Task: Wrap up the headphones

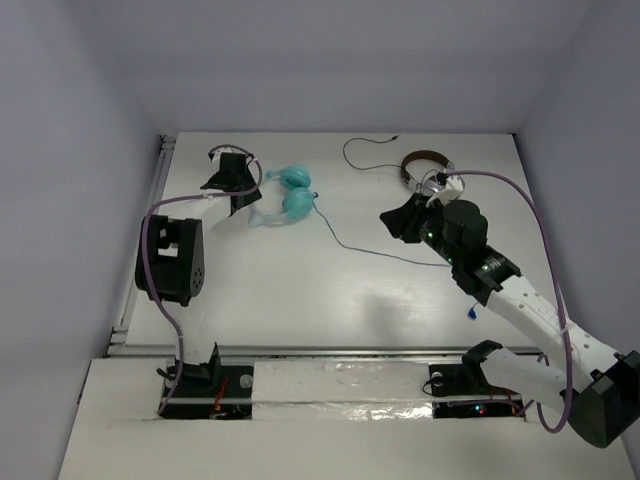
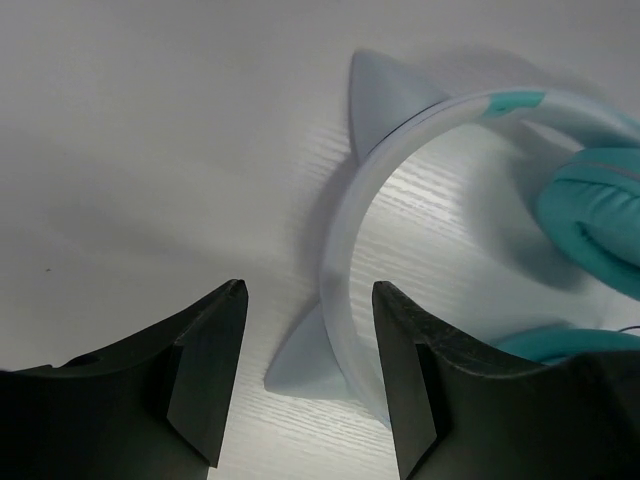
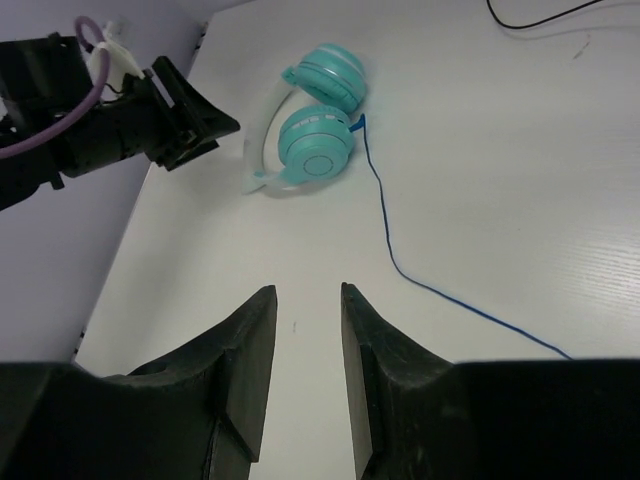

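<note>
The headphones lie at the back left of the table, with teal earcups and a pale headband that has small cat ears. Their thin blue cable trails right across the table. My left gripper is open and low over the headband. The band runs between the jaws close to the right finger, and neither finger clamps it. From above, the left gripper sits just left of the earcups. My right gripper is open and empty, with the cable below it.
Brown-and-silver headphones with a black cable lie at the back right, just behind my right gripper. The left arm's elbow stands near the table's left edge. Walls enclose the table at the back and on both sides.
</note>
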Tool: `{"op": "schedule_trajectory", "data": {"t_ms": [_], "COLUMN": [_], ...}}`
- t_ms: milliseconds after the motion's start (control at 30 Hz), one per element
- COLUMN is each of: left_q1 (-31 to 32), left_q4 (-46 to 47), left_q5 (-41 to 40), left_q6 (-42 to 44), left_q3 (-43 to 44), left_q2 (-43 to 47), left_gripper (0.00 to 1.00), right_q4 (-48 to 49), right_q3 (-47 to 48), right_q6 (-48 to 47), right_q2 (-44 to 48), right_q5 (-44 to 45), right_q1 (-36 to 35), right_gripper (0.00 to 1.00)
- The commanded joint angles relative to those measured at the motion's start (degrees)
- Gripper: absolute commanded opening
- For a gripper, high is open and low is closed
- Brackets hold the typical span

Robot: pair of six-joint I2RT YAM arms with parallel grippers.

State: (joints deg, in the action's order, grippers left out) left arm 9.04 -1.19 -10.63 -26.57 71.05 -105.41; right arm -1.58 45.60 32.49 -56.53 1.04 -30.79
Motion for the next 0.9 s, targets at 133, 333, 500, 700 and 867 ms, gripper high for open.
{"op": "schedule_trajectory", "data": {"t_ms": [133,333,500,700,867], "left_q1": [0.89,2.04,2.04,2.56,2.56], "left_q4": [0.84,0.58,-1.09,-6.10,-6.54], "left_q5": [0.34,-1.23,-1.58,-2.02,-1.49], "left_q6": [5.82,8.37,9.16,10.22,10.57], "left_q3": [2.43,5.14,8.14,12.45,12.89], "left_q2": [-3.22,-7.35,-10.08,-13.77,-14.13], "left_gripper": [0.49,0.48,0.48,0.39,0.00], "right_q4": [3.96,4.66,4.40,4.57,5.71], "right_q3": [-1.04,-1.83,-2.36,-2.27,-2.63], "right_q6": [-1.64,-1.38,-1.29,-0.94,-0.24], "right_q2": [1.16,1.69,2.39,2.74,2.22], "right_q5": [-0.60,-2.71,-2.62,-2.01,-1.39], "right_q1": [0.02,0.02,0.02,0.02,0.02], "right_gripper": [0.38,0.38,0.38,0.38,0.38]}}
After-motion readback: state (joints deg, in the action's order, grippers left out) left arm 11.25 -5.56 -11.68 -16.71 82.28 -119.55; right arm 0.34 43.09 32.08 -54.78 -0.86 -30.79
